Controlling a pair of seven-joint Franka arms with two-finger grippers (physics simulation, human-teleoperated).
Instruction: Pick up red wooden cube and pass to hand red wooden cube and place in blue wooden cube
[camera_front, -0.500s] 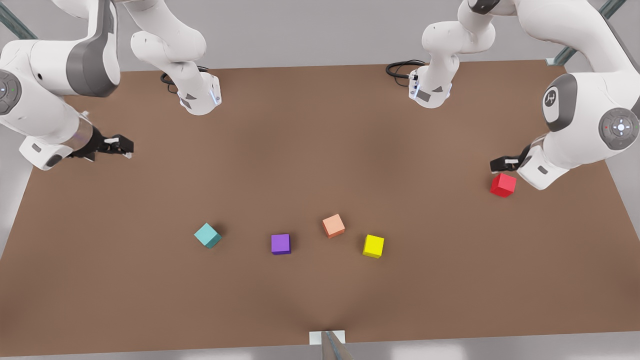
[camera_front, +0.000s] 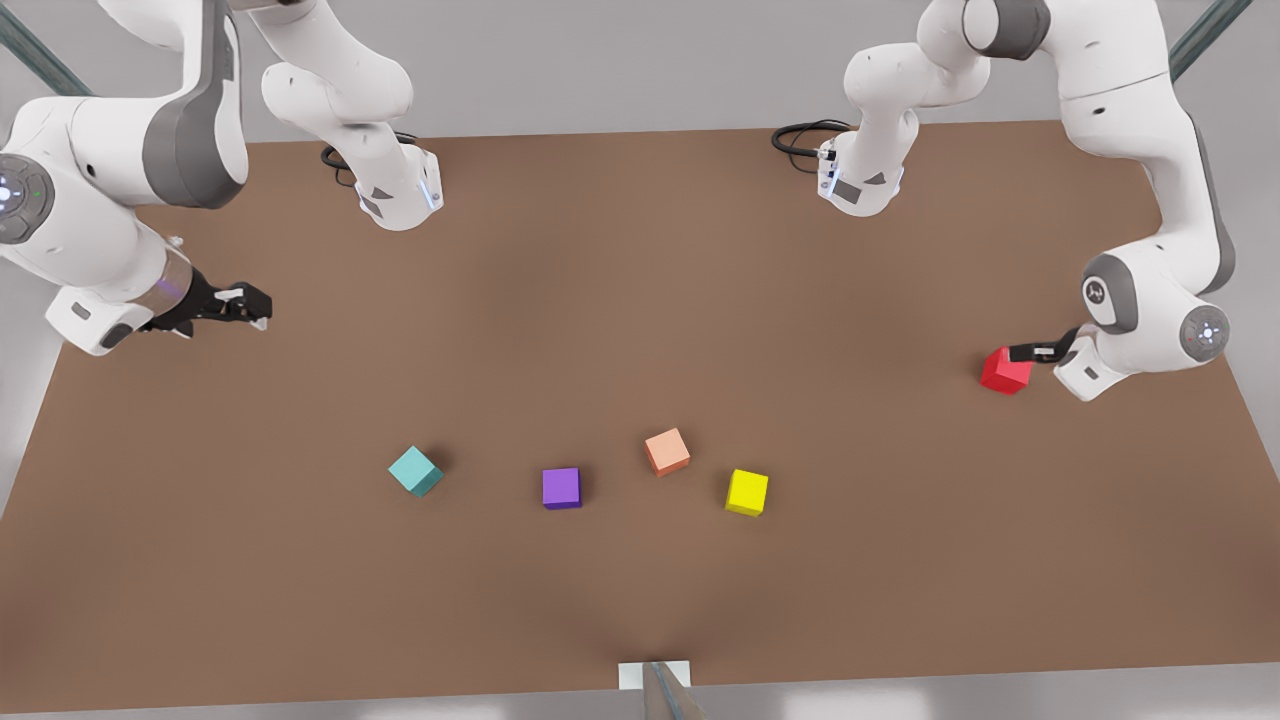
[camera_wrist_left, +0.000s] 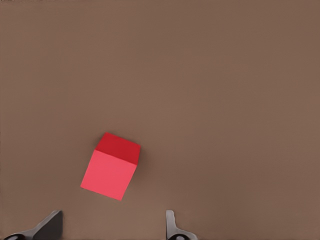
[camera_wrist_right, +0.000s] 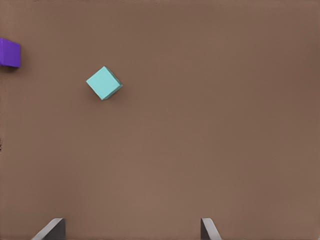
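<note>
Unlabelled red wooden cube (camera_front: 1005, 372), left gripper (camera_front: 1022, 352) just above, open.

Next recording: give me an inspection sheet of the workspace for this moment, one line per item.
Surface: brown table, flat and bare between items.
Job's things: red wooden cube near the front view's right edge, on the table; blue wooden cube alone on the table.
Clutter: purple cube, salmon cube, yellow cube.
Grippers: left end effector open, by the red cube, not gripping; right end effector open, waiting.
Cables: black cable loops at both arm bases.
Surroundings: grey floor, metal struts.
</note>
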